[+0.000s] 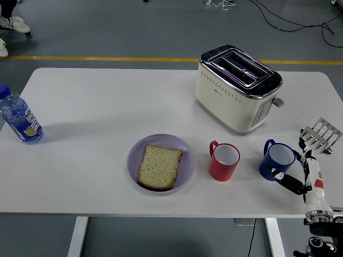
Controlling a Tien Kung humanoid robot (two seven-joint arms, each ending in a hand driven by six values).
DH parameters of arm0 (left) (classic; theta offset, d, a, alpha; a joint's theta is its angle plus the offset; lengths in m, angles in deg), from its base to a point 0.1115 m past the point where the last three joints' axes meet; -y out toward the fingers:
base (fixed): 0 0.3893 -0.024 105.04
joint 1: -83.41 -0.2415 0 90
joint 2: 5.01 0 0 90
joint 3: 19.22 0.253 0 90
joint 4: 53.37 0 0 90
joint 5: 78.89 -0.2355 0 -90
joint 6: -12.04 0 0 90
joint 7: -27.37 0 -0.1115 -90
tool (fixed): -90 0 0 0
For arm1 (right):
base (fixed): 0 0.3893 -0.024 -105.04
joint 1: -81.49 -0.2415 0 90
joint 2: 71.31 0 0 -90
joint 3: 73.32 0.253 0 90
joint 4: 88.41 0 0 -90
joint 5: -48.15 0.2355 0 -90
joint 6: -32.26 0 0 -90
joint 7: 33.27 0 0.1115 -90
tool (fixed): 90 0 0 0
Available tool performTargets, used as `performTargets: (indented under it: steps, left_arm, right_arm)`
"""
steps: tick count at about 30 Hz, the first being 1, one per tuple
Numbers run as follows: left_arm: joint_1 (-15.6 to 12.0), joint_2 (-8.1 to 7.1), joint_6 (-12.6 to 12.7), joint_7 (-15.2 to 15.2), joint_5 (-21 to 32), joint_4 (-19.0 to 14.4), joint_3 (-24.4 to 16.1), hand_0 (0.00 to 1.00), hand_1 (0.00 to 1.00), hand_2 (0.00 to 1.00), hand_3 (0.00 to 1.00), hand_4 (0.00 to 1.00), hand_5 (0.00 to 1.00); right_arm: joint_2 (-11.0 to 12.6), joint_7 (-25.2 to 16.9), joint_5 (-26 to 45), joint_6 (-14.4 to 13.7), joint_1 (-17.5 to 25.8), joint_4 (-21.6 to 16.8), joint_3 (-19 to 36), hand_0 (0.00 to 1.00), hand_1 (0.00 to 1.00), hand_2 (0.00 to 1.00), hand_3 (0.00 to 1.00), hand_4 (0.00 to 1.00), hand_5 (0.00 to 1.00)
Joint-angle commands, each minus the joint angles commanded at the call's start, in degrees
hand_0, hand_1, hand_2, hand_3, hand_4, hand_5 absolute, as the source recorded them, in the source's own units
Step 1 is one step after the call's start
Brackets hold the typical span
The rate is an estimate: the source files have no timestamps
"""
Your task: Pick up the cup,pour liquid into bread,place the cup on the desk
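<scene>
Blue cup [277, 160] stands on the white surface [96, 118], just left of the right hand [301, 174]; fingers spread beside it, grasping nothing. Farther left: red cup [224, 161], bread [159, 166] on purple plate [185, 155]. Bottle [17, 116] label unreadable.

head view | high, robot's side | faces forward and down | whole table [96, 107] in frame, mid-range

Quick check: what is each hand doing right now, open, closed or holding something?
Left hand: not in view.
Right hand: open, fingers spread beside the blue cup, holding nothing.
</scene>
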Motion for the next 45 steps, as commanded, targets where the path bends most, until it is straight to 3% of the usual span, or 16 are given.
performTargets:
  steps: [8,18,45]
  left_arm:
    - [-0.1,0.08,0.0,0.0,0.1,0.0,0.1,0.344,0.324,0.405,0.650,0.376,0.998]
    - [-0.3,0.22,-0.1,-0.1,0.2,0.0,0.2,0.344,0.325,0.405,0.649,0.376,0.998]
    - [-0.5,0.24,-0.3,-0.1,0.7,0.0,1.3,0.344,0.326,0.408,0.650,0.378,0.998]
  right_arm:
    - [-0.6,-0.5,2.8,-1.0,-2.4,4.0,-1.5,0.965,0.872,0.990,0.998,0.998,0.113]
    - [-0.9,-1.6,7.2,-0.9,-4.5,6.0,-2.8,0.963,0.868,0.984,0.998,0.998,0.118]
    - [-2.7,-1.6,9.7,-0.4,-8.9,12.2,-3.2,0.957,0.862,0.976,0.998,0.991,0.116]
